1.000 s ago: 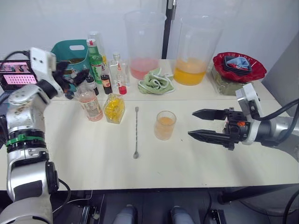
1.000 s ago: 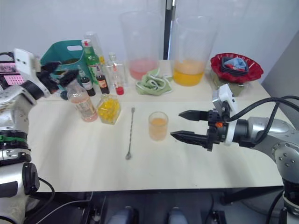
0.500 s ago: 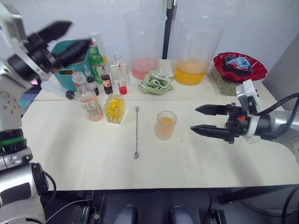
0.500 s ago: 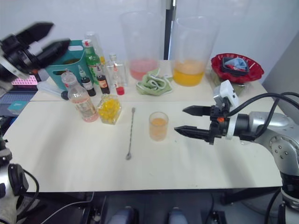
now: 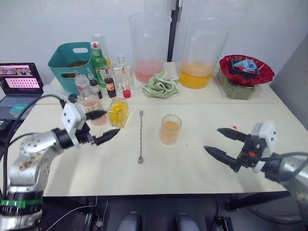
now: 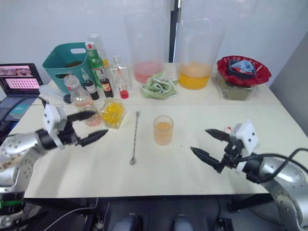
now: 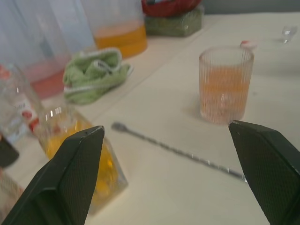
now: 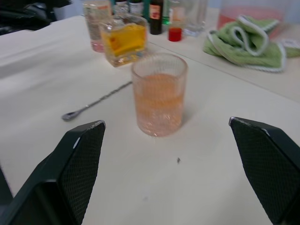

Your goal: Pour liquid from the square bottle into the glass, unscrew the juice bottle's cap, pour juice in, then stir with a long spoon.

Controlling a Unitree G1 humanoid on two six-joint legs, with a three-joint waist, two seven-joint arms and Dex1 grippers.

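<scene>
Ribbed glass of orange liquid — twisted-stem spoon beside.

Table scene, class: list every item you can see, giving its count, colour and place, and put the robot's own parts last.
Glass: one, clear ribbed, orange liquid inside, table middle.
Long spoon: one, metal, lying left of the glass.
Square bottle: one, clear with yellow liquid, left of the spoon.
Juice bottle: one, pinkish liquid, left of the square bottle.
Large jugs: two, clear, one with pink liquid, one with orange, at the back.
Green cloth: one, between the jugs.
Teal bin: one, back left.
Red bowl: one, back right.
Laptop: one, far left.
Left gripper: black fingers, open, near the square bottle.
Right gripper: black fingers, open, right of the glass.
</scene>
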